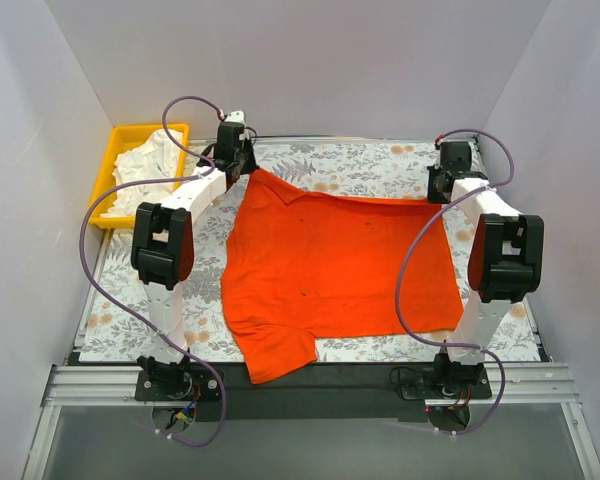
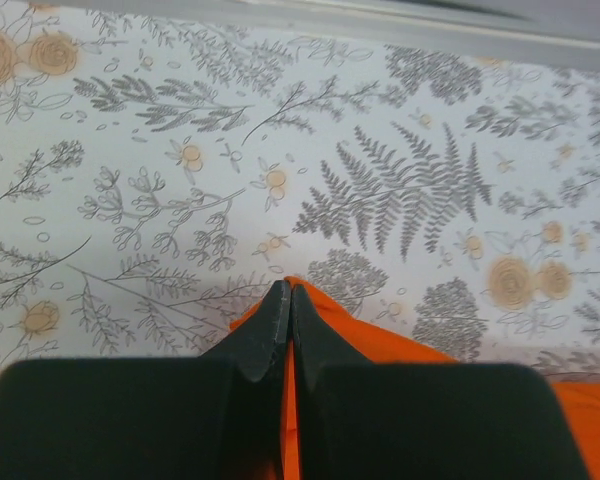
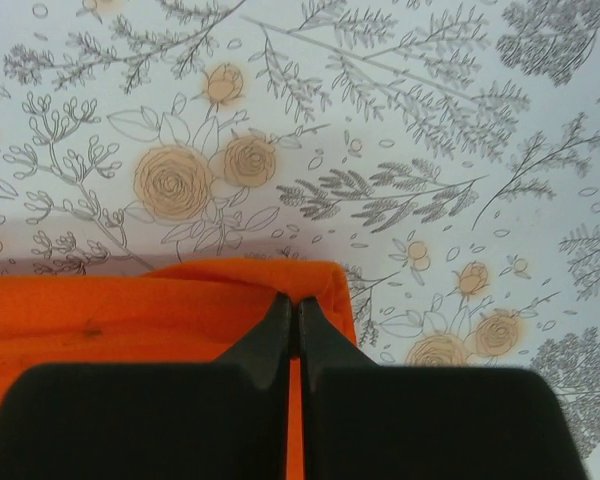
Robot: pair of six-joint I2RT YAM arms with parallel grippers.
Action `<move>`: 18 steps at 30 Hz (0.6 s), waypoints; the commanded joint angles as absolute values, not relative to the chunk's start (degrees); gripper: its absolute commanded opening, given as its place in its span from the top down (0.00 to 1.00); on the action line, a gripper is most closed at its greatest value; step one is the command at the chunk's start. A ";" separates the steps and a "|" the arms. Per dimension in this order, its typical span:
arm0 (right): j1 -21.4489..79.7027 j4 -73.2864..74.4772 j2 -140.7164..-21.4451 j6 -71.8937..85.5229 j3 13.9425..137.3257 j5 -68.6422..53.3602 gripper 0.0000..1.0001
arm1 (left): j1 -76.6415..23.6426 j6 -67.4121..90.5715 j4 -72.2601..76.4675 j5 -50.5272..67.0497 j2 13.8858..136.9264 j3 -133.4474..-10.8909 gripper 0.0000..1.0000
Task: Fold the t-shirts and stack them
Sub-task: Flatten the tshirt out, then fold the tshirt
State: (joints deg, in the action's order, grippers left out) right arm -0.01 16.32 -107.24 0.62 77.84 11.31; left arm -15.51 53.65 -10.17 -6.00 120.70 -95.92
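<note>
I see the orange shirt [image 1: 330, 265] spread on the flowered tablecloth [image 1: 360, 165], pale walls [image 1: 280, 60] around.
Left of it, a white shirt [image 1: 145, 165] is heaped in the yellow tray [image 1: 150, 127]; the left claw [image 2: 285, 295] clamps the orange shirt's far-left corner and the right claw [image 3: 298, 305] its far-right corner.

Two shirts, two grippers, two arms, one tray [image 1: 140, 129], one cloth [image 1: 365, 165].
One orange shirt [image 1: 335, 265] spans from the left gripper [image 2: 285, 290] to the right gripper [image 3: 290, 300], a corner at each one's tips. One white shirt [image 1: 145, 165] fills the single yellow tray, left of the left gripper. The one floral cloth lies under both.
</note>
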 commanded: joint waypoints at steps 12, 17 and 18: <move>-3.16 14.06 -106.88 -2.55 82.09 7.38 0.99 | -15.12 73.38 -25.03 -4.57 114.61 -96.07 1.00; -3.25 15.99 -106.44 -2.20 82.09 7.73 0.99 | -15.21 79.44 -29.70 -2.91 109.71 -92.48 1.00; -3.34 16.34 -106.35 -2.11 82.09 7.73 0.99 | -15.21 80.15 -29.97 -2.29 108.82 -91.68 1.00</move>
State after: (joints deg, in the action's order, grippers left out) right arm -2.96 15.68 -107.37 -1.76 80.79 7.46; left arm -15.49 74.72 -25.87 -3.79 117.43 -93.65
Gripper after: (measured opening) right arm 0.013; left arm 0.015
